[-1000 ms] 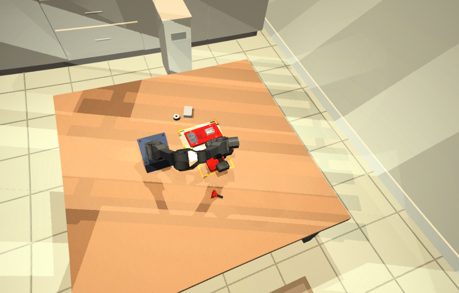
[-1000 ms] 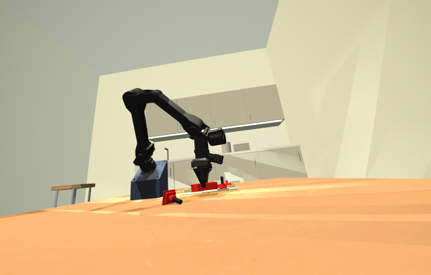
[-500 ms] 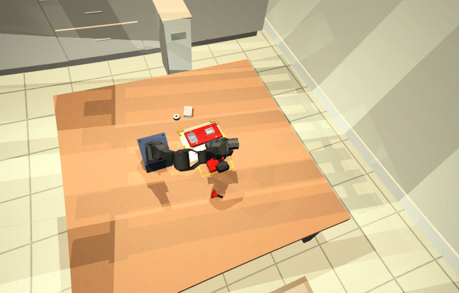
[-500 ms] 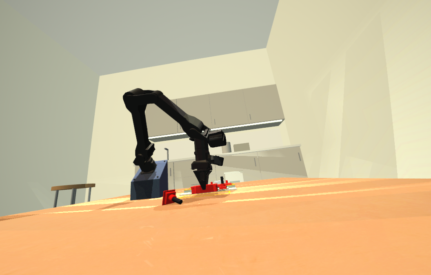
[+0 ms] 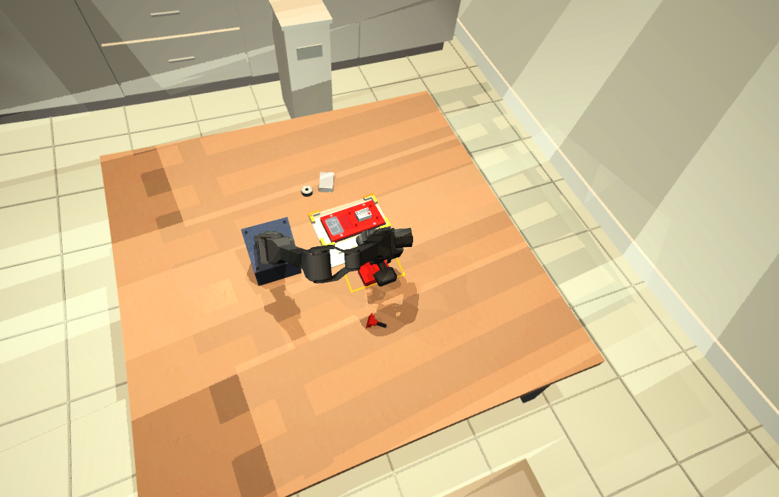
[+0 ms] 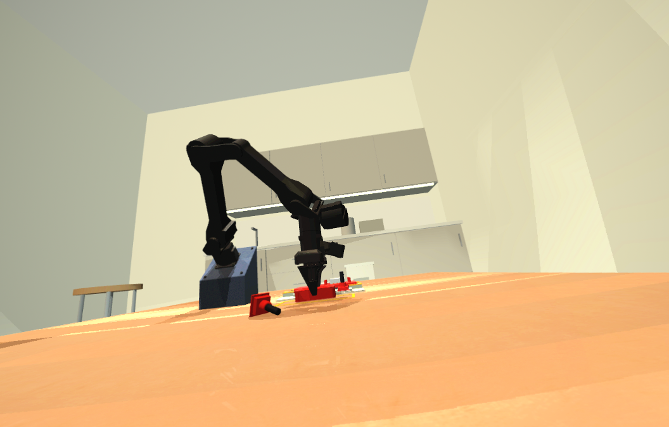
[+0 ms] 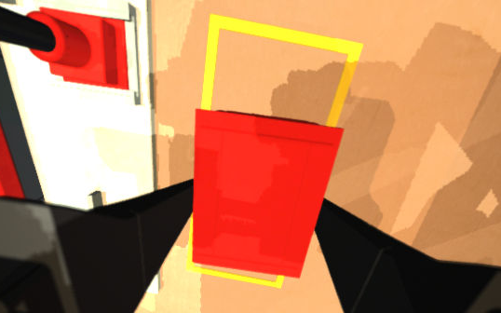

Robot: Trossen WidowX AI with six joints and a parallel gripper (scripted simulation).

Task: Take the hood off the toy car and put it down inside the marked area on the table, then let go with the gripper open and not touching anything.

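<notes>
My gripper (image 5: 380, 275) (image 6: 314, 289) (image 7: 256, 193) is shut on the red hood (image 5: 369, 270) (image 6: 305, 295) (image 7: 257, 196), one finger on each long side. It holds the hood flat and very low over the yellow marked rectangle (image 5: 350, 287) (image 7: 280, 34). In the wrist view the hood covers the near part of the rectangle, and the far part shows bare table. I cannot tell whether the hood touches the table. The red toy car (image 5: 349, 221) (image 6: 338, 286) lies on its white plate (image 7: 89, 130) just behind the rectangle.
A red piece with a black peg (image 5: 374, 321) (image 6: 261, 306) lies in front of the rectangle. A white block (image 5: 326, 180) and a small ring (image 5: 306, 190) lie behind the car. The arm's blue base (image 5: 265, 247) (image 6: 225, 284) stands to the left.
</notes>
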